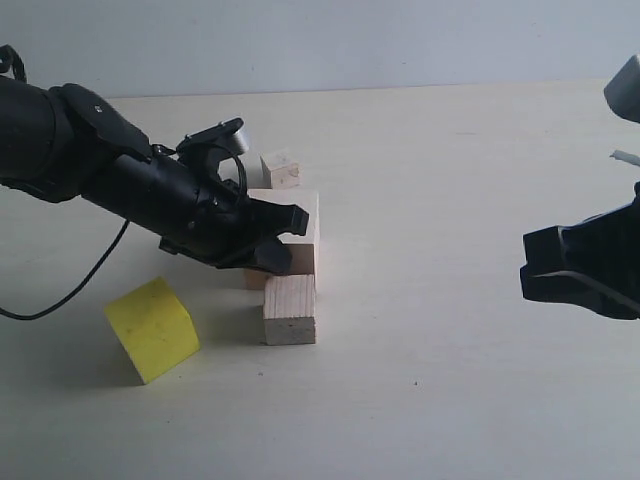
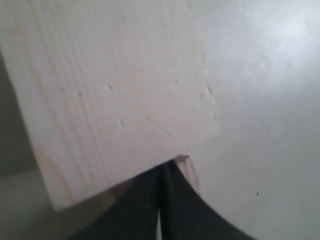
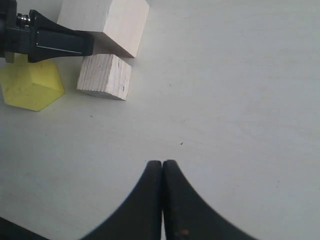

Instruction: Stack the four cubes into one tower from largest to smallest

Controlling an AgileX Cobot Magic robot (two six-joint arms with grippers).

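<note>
Currently in hand: the first step, by my reading. No cube sits on another, and the base is only being set up.
Left tool [image 1: 286,234]: jaws pressed shut with nothing between them. The tips touch the largest cube [image 1: 309,246] at its lower edge, as the left wrist view shows. This looks like a nudge, not a grasp.
Right tool [image 1: 572,270]: closed and empty, held above bare worktop [image 1: 450,380], well apart from all four cubes.
Largest cube: flat on the worktop near the middle, partly hidden behind the left tool.
Small wood cube [image 1: 290,309]: on the worktop just in front of the largest cube, touching it or nearly so; I cannot tell which.
Yellow cube [image 1: 152,328]: to the left of the small wood cube, turned at an angle, with clear space around it.
Tiny cube [image 1: 281,169]: behind the largest cube, near it.
Tower: not begun.
Next move calls for: leaving the largest cube settled as the base, then backing the left tool off and opening it wide enough for the yellow cube.
Care needed: the yellow cube's skewed pose probably means turning the wrist to meet two flat faces. The small wood cube sits close to the base and could be knocked.
</note>
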